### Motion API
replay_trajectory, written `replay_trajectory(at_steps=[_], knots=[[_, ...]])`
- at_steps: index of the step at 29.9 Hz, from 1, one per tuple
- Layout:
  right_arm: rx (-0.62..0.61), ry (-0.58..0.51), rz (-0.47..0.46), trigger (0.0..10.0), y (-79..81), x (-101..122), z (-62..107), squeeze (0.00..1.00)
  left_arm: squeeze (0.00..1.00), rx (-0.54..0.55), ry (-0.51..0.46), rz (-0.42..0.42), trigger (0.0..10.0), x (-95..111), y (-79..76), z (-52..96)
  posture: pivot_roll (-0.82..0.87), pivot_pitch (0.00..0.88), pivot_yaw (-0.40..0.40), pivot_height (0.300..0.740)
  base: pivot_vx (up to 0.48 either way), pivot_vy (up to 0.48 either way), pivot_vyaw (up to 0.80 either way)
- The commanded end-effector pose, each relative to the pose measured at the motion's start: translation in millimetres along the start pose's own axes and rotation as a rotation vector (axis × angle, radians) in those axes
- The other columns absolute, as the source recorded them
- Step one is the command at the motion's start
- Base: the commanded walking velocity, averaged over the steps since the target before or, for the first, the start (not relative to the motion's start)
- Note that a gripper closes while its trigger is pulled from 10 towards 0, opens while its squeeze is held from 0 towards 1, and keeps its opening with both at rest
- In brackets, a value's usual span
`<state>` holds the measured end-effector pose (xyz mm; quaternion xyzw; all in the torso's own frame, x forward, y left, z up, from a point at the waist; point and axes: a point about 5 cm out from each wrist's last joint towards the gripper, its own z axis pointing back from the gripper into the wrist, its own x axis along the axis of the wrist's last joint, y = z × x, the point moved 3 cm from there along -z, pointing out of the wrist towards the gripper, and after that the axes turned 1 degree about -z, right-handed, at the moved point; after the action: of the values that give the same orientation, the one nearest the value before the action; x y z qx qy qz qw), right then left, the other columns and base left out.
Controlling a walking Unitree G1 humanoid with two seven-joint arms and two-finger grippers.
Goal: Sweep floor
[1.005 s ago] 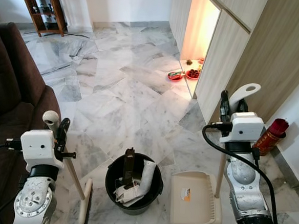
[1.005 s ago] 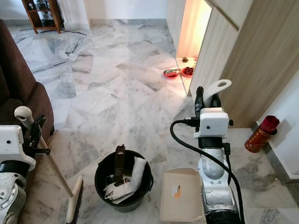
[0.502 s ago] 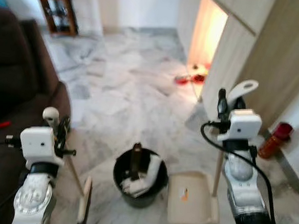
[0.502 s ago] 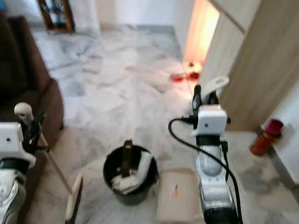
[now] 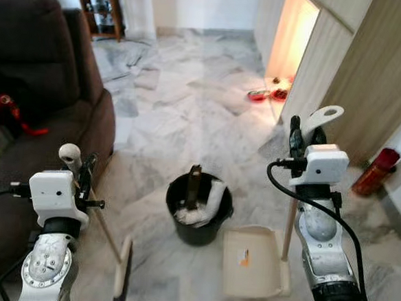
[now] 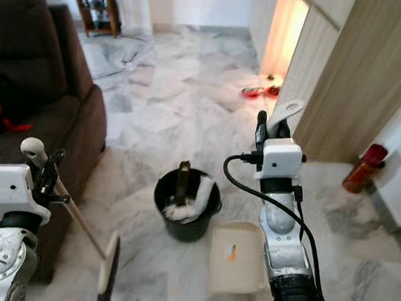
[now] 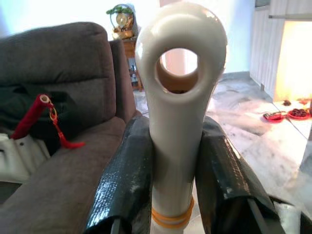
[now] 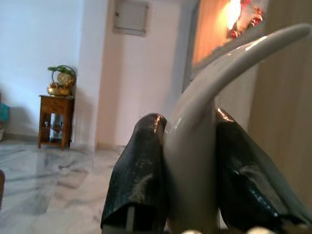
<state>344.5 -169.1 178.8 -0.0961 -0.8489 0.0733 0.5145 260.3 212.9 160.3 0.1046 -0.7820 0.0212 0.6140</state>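
Note:
My left gripper (image 5: 80, 172) is shut on the cream broom handle (image 7: 178, 122) just below its ring-shaped top. The handle slants down to the broom head (image 5: 122, 274) on the marble floor at lower left. My right gripper (image 5: 302, 135) is shut on the upright cream dustpan handle (image 8: 204, 146). The dustpan's flat tray (image 5: 248, 269) rests on the floor beside my right arm. Between broom and dustpan stands a black bin (image 5: 198, 205) with crumpled white paper and a dark stick inside.
A dark brown sofa (image 5: 46, 91) with a red tassel (image 5: 7, 109) fills the left side. Wooden cabinets (image 5: 357, 72) with a lit niche and red dishes (image 5: 266, 94) line the right. A red cylinder (image 5: 376, 171) stands by the right wall. A wooden shelf (image 5: 100, 6) stands far back.
The whole view has shifted: the camera moved back and turned left, so more of the sofa shows. Both grippers keep their hold on their handles.

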Motion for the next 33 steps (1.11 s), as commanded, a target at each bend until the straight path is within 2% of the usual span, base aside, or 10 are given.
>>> replay_trajectory(at_steps=[1, 8, 18, 33], knots=[[0.0, -0.053, -0.003, 10.0, 0.5, 12.3, -7.2, 0.0, 0.0, 0.01, -0.045, -0.005, 10.0, 10.3, 2.7, -2.7, 0.05, 0.071, 0.031, 0.74, -0.304, 0.0, 0.0], [-0.016, -0.058, -0.002, 10.0, -5.2, 15.4, -12.1, 0.0, 0.0, 0.005, -0.044, 0.001, 10.0, 10.0, 0.2, -3.9, 0.04, 0.09, 0.035, 0.74, -0.294, 0.0, 0.0], [-0.025, -0.045, -0.001, 10.0, -8.9, 14.5, -12.6, 0.0, 0.0, -0.001, -0.033, 0.0, 10.0, 7.9, -1.5, -4.6, 0.03, 0.114, 0.034, 0.74, 0.0, 0.0, 0.0], [-0.031, -0.031, -0.016, 10.0, -5.4, 14.7, -11.9, 0.0, 0.0, -0.006, -0.041, 0.008, 10.0, 9.3, -2.0, -4.6, 0.04, 0.082, 0.029, 0.74, 0.0, 0.0, -0.79]])
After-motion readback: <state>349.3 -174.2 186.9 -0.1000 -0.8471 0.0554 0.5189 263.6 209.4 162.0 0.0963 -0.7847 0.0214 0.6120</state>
